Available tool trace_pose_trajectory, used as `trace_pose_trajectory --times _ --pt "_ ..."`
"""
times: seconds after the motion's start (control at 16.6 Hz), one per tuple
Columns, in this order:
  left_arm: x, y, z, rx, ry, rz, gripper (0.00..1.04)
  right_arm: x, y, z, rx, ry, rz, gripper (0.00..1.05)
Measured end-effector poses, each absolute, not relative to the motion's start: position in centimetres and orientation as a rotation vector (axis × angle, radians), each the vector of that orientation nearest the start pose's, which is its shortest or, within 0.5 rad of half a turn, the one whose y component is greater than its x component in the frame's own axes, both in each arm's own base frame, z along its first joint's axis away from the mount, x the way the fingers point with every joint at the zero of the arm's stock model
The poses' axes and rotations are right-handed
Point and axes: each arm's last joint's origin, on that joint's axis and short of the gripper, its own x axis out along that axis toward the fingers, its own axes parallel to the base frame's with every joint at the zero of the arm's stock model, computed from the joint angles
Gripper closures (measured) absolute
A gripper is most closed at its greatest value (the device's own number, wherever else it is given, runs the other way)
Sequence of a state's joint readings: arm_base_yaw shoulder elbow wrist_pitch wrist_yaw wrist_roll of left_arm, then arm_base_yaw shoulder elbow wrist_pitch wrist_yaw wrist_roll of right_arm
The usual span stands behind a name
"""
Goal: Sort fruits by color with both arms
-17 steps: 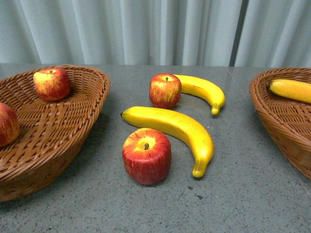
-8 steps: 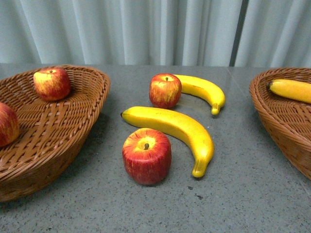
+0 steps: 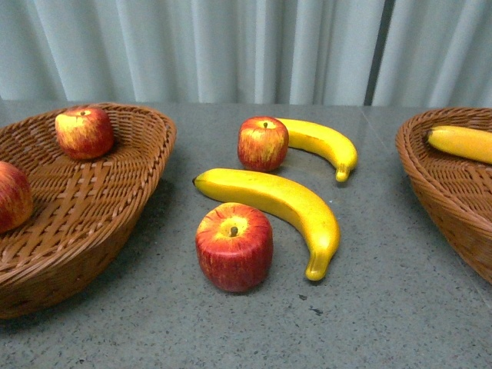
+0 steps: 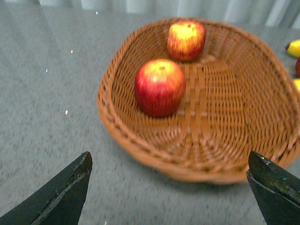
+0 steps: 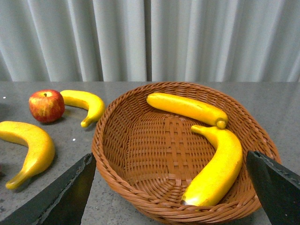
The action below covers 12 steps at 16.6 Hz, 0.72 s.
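On the grey table lie a red apple [image 3: 234, 246] at the front, a long banana [image 3: 277, 201] behind it, another apple [image 3: 263, 143] and a shorter banana [image 3: 323, 143] further back. The left wicker basket [image 3: 115, 207] holds two apples [image 3: 84, 131] [image 3: 13, 195]; they also show in the left wrist view [image 4: 159, 87] [image 4: 186, 40]. The right basket [image 3: 430, 177] holds a banana [image 3: 460, 143]; the right wrist view shows two bananas [image 5: 187, 108] [image 5: 216, 166] in it. My left gripper [image 4: 168, 192] is open, empty, before the left basket. My right gripper [image 5: 171, 192] is open, empty, before the right basket. Neither arm shows in the front view.
A pale pleated curtain [image 3: 231, 46] closes off the back of the table. The right wrist view also shows the loose back apple [image 5: 46, 105], the shorter banana [image 5: 85, 104] and the long banana [image 5: 30, 147] to the side of the right basket [image 5: 122, 187].
The front view has shifted very slightly; the fruits appear a few pixels further right. Nothing on the table has moved.
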<state>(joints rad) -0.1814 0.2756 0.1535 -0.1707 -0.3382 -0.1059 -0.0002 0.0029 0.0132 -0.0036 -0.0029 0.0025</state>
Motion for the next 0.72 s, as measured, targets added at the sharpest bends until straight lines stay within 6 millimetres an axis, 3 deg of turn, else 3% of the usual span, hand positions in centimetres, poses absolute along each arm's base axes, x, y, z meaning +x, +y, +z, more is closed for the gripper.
trace_pose_trajectory --times 0.18,0.3,0.42,0.48,0.6,0.72 --pt "15.6 -1.6 23.2 -0.054 0.088 0.045 0.07 9.7 0.0 16.7 0.002 -0.006 0.000 0.07" --pt "21.1 -4.2 25.8 0.044 0.075 -0.176 0.07 9.7 0.0 16.7 0.002 -0.006 0.000 0.07" --pt "25.6 -8.3 25.4 0.153 0.204 -0.383 0.07 9.7 0.0 16.7 0.002 -0.006 0.000 0.07" --pt "26.9 -10.3 25.1 0.185 0.263 -0.513 0.07 9.7 0.0 16.7 0.002 -0.006 0.000 0.07" --pt "27.8 -13.4 23.9 0.224 0.347 -0.693 0.07 9.7 0.0 16.7 0.002 -0.006 0.000 0.07" --pt "27.8 -15.0 21.4 0.315 0.471 -0.777 0.07 9.7 0.0 16.7 0.002 -0.006 0.000 0.07"
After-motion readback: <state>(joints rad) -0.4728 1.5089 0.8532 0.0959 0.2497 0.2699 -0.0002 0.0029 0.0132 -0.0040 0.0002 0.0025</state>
